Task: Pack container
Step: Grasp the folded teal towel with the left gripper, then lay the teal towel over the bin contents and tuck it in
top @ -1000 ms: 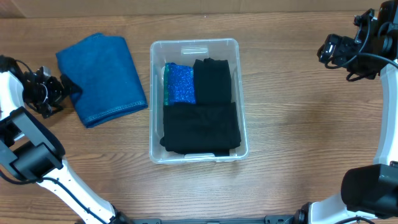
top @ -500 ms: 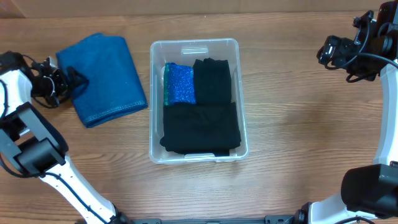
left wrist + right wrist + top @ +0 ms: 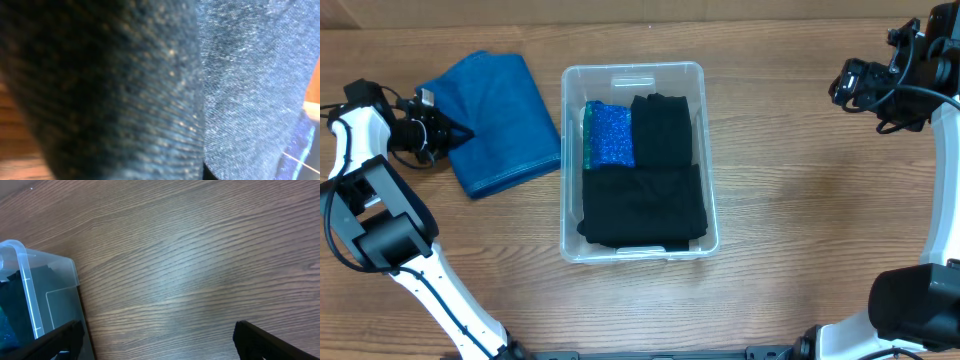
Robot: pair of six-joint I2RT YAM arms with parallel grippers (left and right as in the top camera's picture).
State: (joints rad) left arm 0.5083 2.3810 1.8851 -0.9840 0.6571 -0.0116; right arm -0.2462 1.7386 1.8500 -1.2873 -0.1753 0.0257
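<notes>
1. Right now, your left jaws sit at the edge of the blue folded cloth [image 3: 500, 115] farthest from the container [image 3: 564, 160]. The left wrist view shows mostly blurred blue fabric, so you cannot tell whether they are parted or clamped on it.
2. Your right jaws stand wide apart with nothing between them, over bare tabletop [image 3: 800, 200] well off the container's opposite side.
3. The blue cloth lies on the tabletop just beside the container, not yet inside.
4. Already packed are a large black folded piece [image 3: 645, 205] in the container's near half, and a smaller black piece [image 3: 661, 130] and a sparkly blue item [image 3: 610, 133] side by side in its far half. By my read, the cloth is the only thing left to pack.
5. The container sits upright, mouth up, between the two arms. Its long axis runs from the arm bases' side straight away from them.
</notes>
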